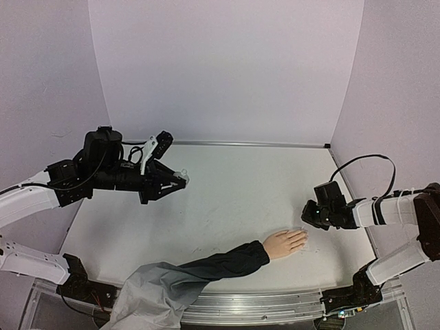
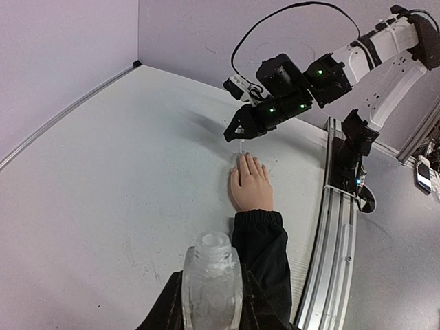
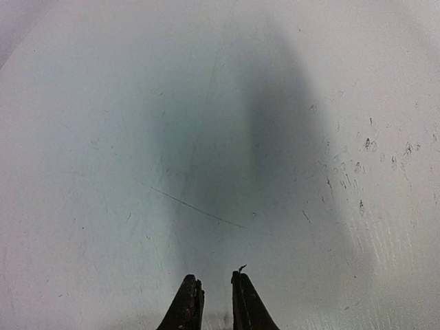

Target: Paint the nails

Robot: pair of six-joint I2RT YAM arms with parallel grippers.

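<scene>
The pale mannequin hand (image 1: 284, 243) (image 2: 251, 187) lies palm down near the front right, in a dark navy sleeve (image 1: 223, 264) (image 2: 263, 240). Its nails (image 1: 302, 236) (image 2: 243, 160) are skin-toned and hard to make out. My left gripper (image 1: 181, 179) (image 2: 212, 271) hovers at the left, shut on a small clear open bottle (image 1: 180, 176) (image 2: 210, 251). My right gripper (image 1: 305, 218) (image 2: 234, 133) (image 3: 214, 278) hangs just beyond the fingertips, its jaws nearly together on a thin clear brush (image 2: 242, 146) that points down at them. In the right wrist view only bare tabletop shows.
A grey cloth (image 1: 148, 295) covers the sleeve's lower end at the front edge. A metal rail (image 1: 275, 306) (image 2: 337, 227) runs along the table's near side. Lilac walls (image 1: 227, 62) close the back and sides. The right arm's cable (image 1: 364, 165) loops above it.
</scene>
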